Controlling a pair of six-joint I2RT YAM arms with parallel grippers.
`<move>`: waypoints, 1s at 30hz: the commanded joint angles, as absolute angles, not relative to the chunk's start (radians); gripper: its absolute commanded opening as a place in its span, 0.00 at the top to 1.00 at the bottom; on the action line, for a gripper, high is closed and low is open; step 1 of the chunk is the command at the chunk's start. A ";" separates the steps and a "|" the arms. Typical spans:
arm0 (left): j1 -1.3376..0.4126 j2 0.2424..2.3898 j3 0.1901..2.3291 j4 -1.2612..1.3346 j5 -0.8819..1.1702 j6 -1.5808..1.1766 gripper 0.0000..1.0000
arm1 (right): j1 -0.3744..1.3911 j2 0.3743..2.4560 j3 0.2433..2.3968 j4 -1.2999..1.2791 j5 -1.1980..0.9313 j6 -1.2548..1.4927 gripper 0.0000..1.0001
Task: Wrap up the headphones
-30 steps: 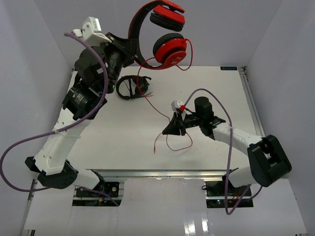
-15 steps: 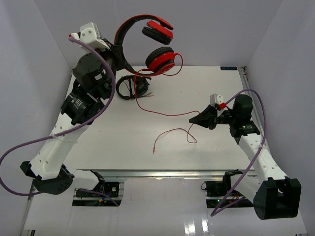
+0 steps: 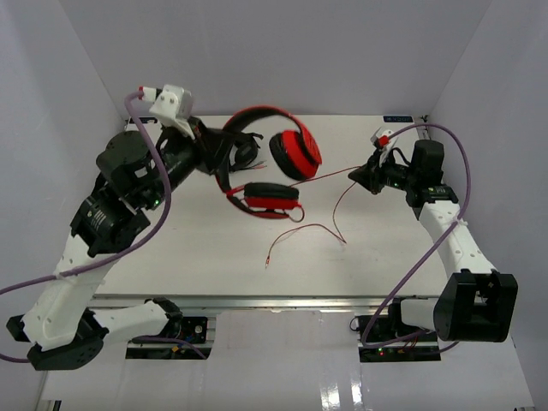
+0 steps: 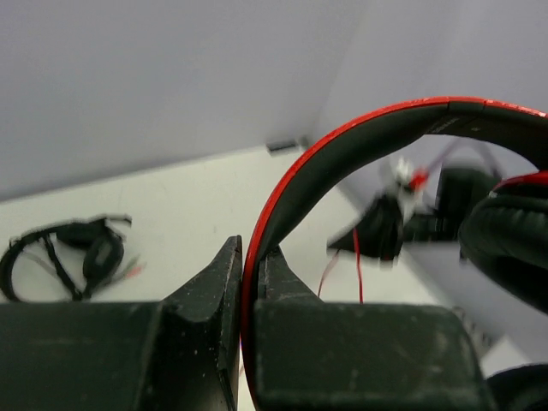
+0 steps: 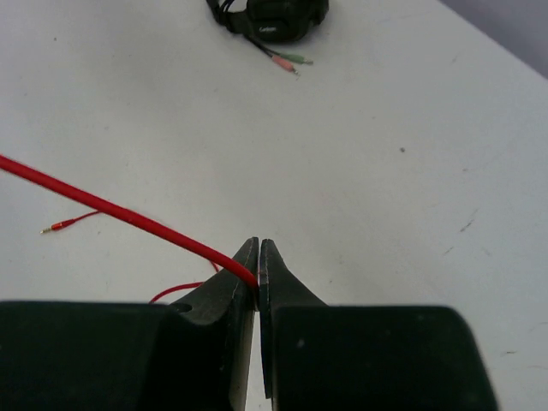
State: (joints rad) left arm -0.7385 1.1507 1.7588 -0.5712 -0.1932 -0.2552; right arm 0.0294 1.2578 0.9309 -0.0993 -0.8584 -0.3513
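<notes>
Headphones (image 3: 295, 154) high above the counter (image 3: 171, 257): left fingers (image 4: 238, 261) pinch the headband (image 4: 342, 145); right fingers (image 5: 257, 253), to the right, pinch the thin red cable (image 5: 111, 210).

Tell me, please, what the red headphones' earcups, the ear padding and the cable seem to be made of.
Earcups: probably hard plastic, glossy red, with a smooth sheen. Padding: seemingly soft black leatherette over foam, matte and bulging; uncertain. Cable: thin red rubber or plastic sheath, since it curves loosely across the table.
</notes>
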 commanded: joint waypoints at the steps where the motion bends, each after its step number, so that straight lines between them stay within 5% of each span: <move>1: -0.739 0.955 1.515 -0.767 0.080 -0.122 1.00 | 0.023 1.205 1.036 -0.102 -0.790 -0.303 0.92; 7: -0.738 0.865 1.205 -0.743 0.139 -0.007 1.00 | 0.023 1.178 1.142 -0.216 -0.851 -0.364 0.92; 16: -0.740 1.089 1.238 -0.669 0.108 0.154 1.00 | 0.090 1.138 1.250 -0.328 -1.114 -0.338 0.92; 30: -0.811 1.474 1.471 -0.498 -0.634 -0.080 1.00 | 0.335 1.168 1.158 -0.187 -1.134 -0.005 0.92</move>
State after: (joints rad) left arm -0.7628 1.4268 1.3562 -0.6025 -0.3316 0.0728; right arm 0.3213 1.1467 1.1812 -0.2824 -1.1036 -0.1533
